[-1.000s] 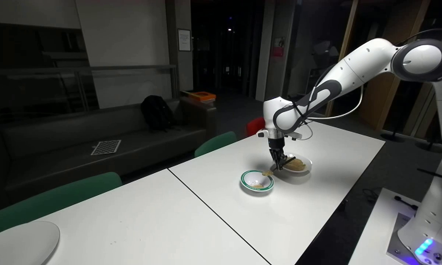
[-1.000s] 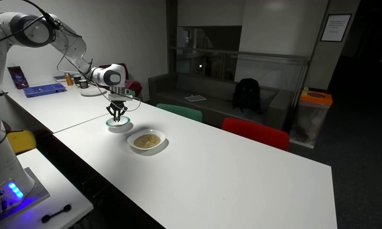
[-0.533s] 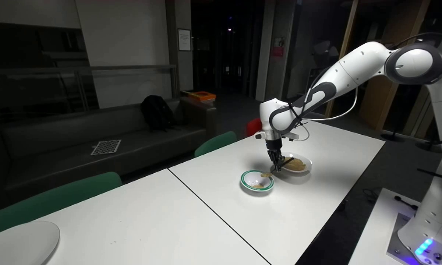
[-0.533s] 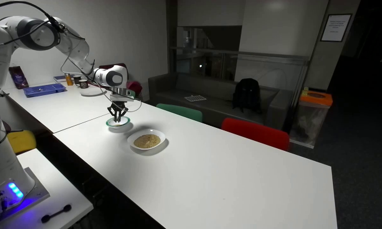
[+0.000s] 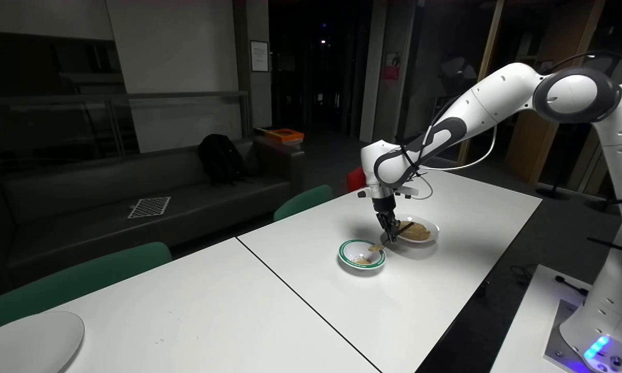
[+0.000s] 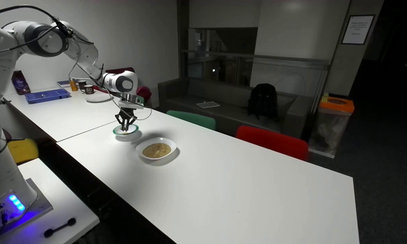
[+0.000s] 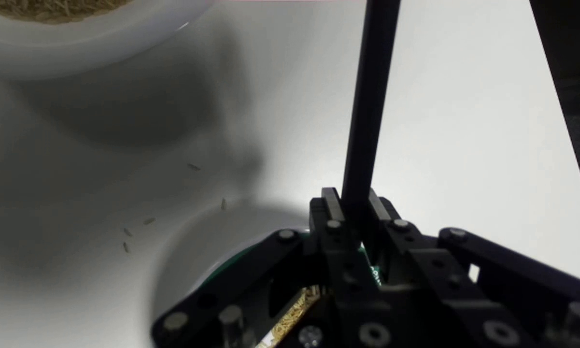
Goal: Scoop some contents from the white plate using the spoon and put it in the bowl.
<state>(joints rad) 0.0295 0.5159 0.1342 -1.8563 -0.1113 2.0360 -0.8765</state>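
My gripper (image 5: 390,236) is shut on the dark handle of the spoon (image 5: 406,226). The handle also shows in the wrist view (image 7: 369,96), rising between the fingertips. The spoon's head bears tan contents and overlaps the right rim of the bowl in an exterior view. The bowl (image 5: 350,250) has a green rim and a little tan content inside; it also shows in an exterior view (image 6: 136,128). In the wrist view the gripper hides most of it. The white plate (image 6: 139,148) holds tan-brown grains and stands beside the bowl; its rim shows in the wrist view (image 7: 125,41).
A large white plate (image 5: 31,342) lies farther along the table. A blue tray (image 6: 47,96) and mugs (image 6: 88,89) stand at the far end. Another dark utensil (image 6: 60,227) lies on the robot's side table. A few loose grains (image 7: 148,221) lie near the bowl.
The arm and gripper have come down slightly towards the bowl, and the spoon's head is a little lower over its rim. The plate and bowl have not moved.
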